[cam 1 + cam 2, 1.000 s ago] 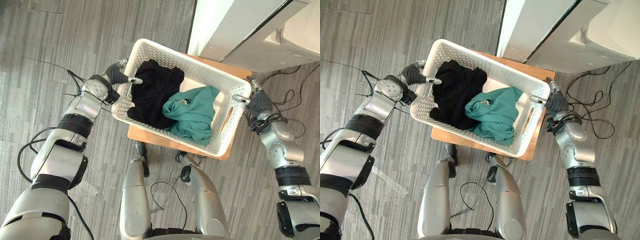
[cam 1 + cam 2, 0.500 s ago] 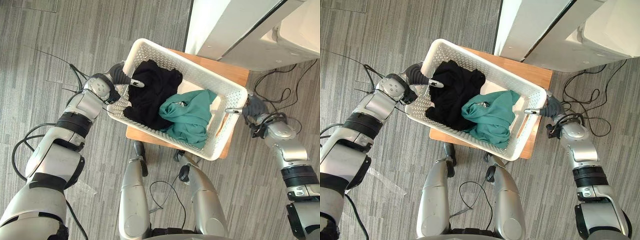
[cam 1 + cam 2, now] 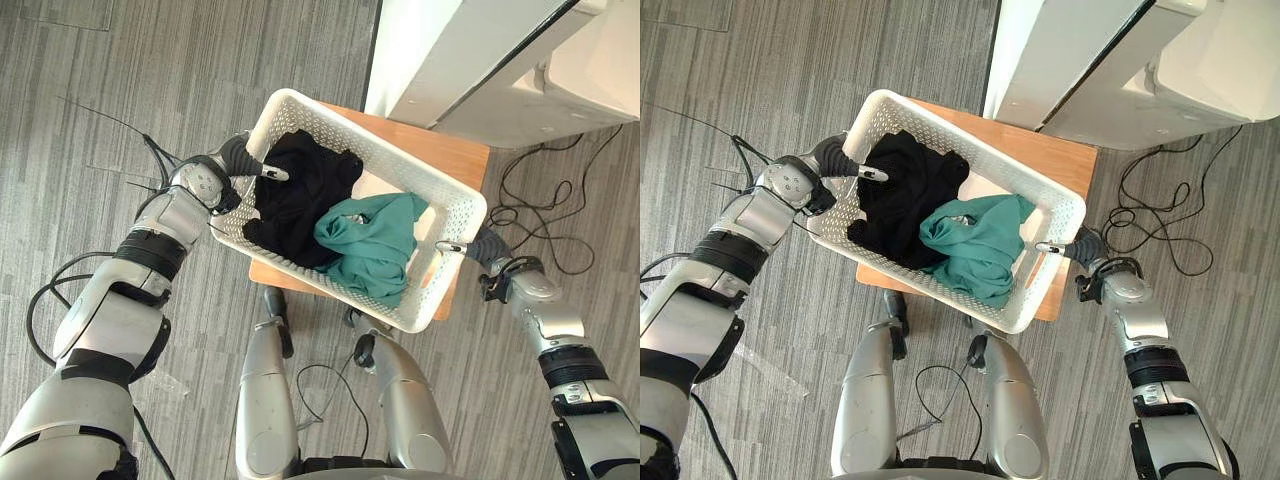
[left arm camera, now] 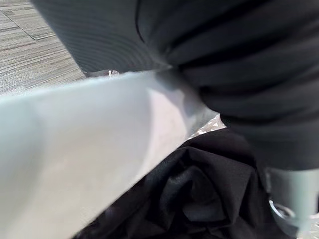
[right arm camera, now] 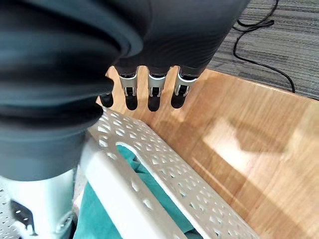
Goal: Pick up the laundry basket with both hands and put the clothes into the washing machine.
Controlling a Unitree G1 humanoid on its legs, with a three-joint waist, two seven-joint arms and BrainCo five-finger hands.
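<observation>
- The right hand's fingers (image 5: 154, 94) reach down the outer wall of the white laundry basket (image 5: 124, 186). The thumb (image 5: 47, 199) is inside, so the rim is between them, not yet pinched.
- That right hand (image 3: 484, 246) is open around the basket's short end at 4 o'clock.
- The left hand (image 3: 238, 158) is open around the opposite short end at 10 o'clock. Its thumb (image 3: 272, 172) is hooked over the rim, tip against the black garment (image 3: 300, 195).
- The black garment fills the basket's 10 o'clock half. A teal garment (image 3: 370, 240) is bunched in the 4 o'clock half, lapping onto the black one.
- The basket is over a wooden table (image 3: 450, 160); I cannot tell whether it rests on the table.
- The white washing machine (image 3: 470, 50) stands at 1 o'clock from the basket, on grey plank flooring (image 3: 200, 60).
</observation>
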